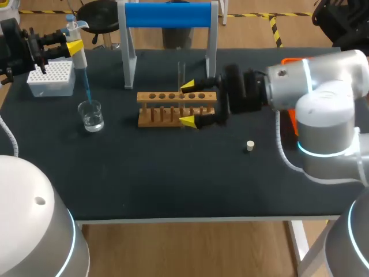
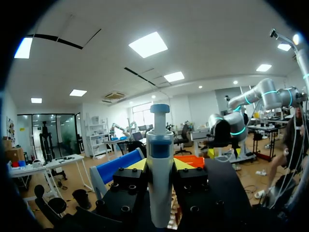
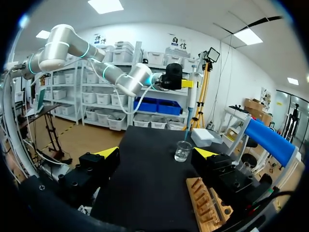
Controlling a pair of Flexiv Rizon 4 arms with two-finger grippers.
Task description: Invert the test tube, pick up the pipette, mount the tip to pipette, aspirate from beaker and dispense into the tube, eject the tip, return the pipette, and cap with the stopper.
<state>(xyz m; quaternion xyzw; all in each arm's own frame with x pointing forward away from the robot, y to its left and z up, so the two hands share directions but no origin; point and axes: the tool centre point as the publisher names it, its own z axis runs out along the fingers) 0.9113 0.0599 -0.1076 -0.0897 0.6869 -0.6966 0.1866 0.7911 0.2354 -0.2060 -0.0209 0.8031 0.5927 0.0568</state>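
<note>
White pipette (image 2: 160,145) within left hand (image 2: 160,165)

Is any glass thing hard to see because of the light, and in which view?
Head view: the tube is faint, only thin pale edges above the rack; the beaker shows by bright rim highlights. Right wrist view: the beaker stands out clearly against the dark table.

We can read no text, label, number or sign on the pipette (image 1: 80,59), tip box (image 1: 52,78), beaker (image 1: 91,115), wooden rack (image 1: 149,118) or counter (image 1: 173,173).
</note>
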